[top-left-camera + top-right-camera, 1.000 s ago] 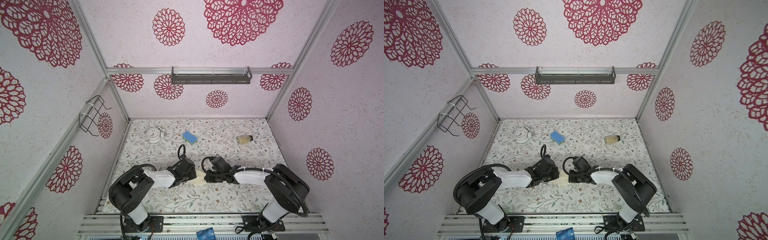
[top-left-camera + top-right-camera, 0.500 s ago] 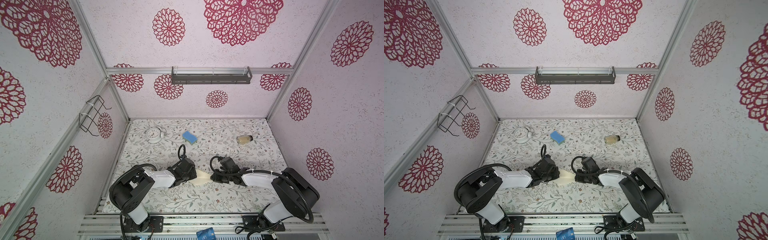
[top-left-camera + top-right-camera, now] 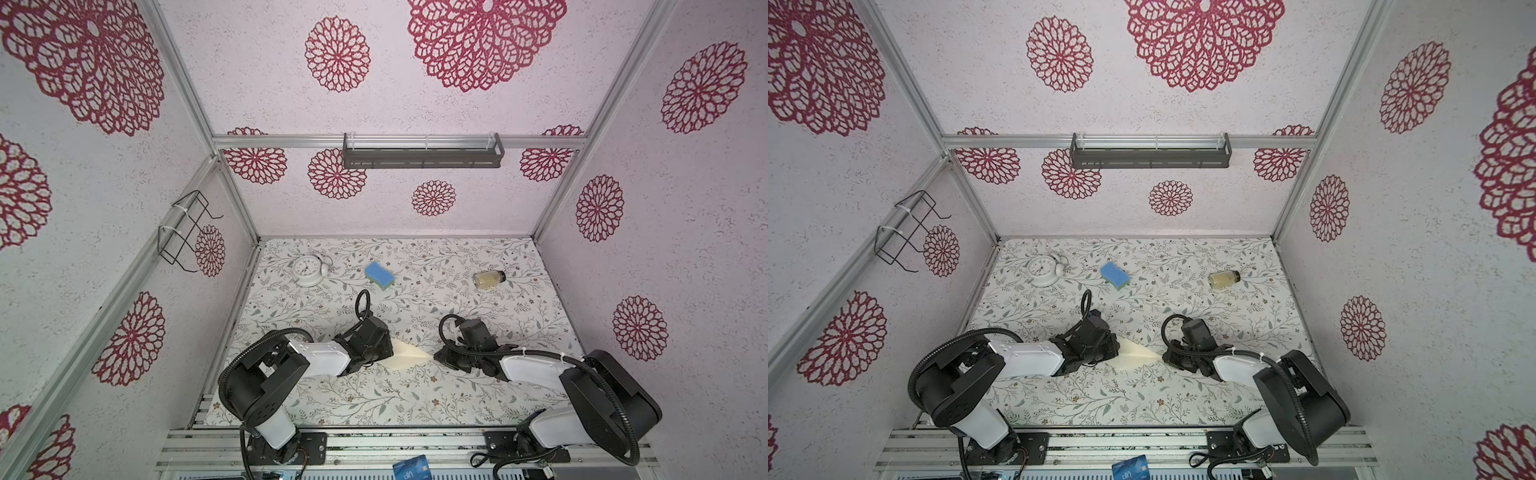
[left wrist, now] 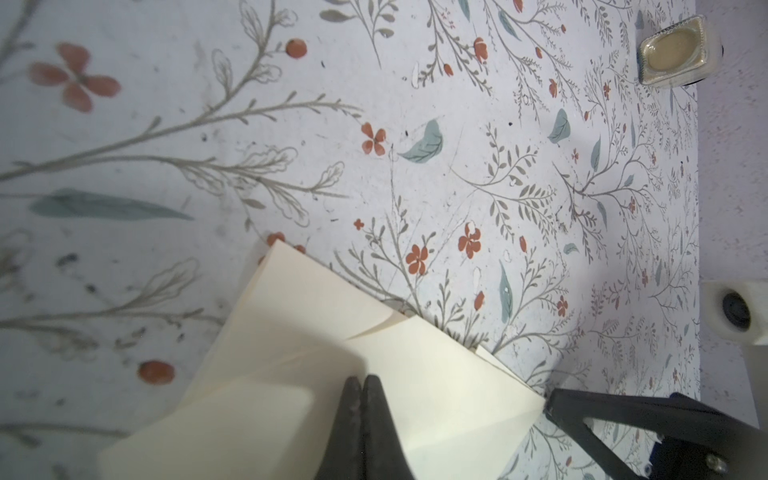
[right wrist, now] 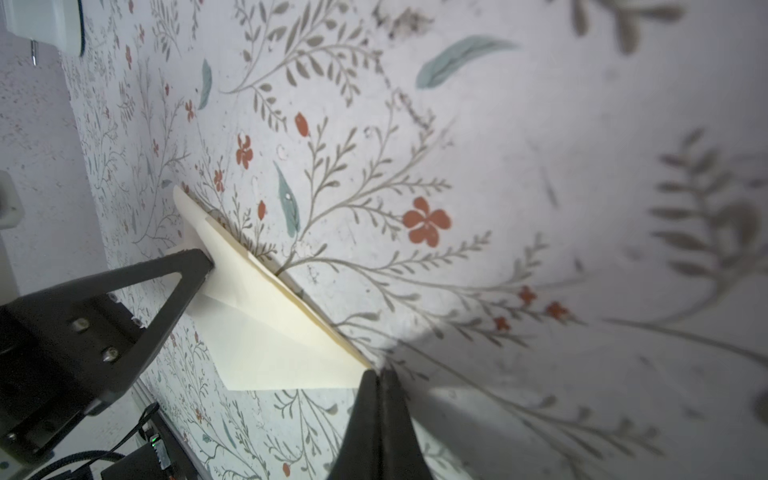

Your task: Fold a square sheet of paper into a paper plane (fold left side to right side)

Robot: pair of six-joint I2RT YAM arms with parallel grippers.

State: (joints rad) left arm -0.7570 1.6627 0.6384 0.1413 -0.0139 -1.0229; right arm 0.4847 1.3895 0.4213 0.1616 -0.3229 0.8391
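Right wrist view shows a creased, pointed cream paper plane (image 5: pixel 282 340).

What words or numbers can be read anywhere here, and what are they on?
"VIP": on the blue card by the front rail; its smaller print is too small to read.
Alarm clock dial: numerals too small to read.
No other writing is visible.

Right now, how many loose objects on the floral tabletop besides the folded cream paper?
3, all near the far edge: white round alarm clock left, blue rectangular sponge centre-left, small clear jar right. The arms could hide something small.
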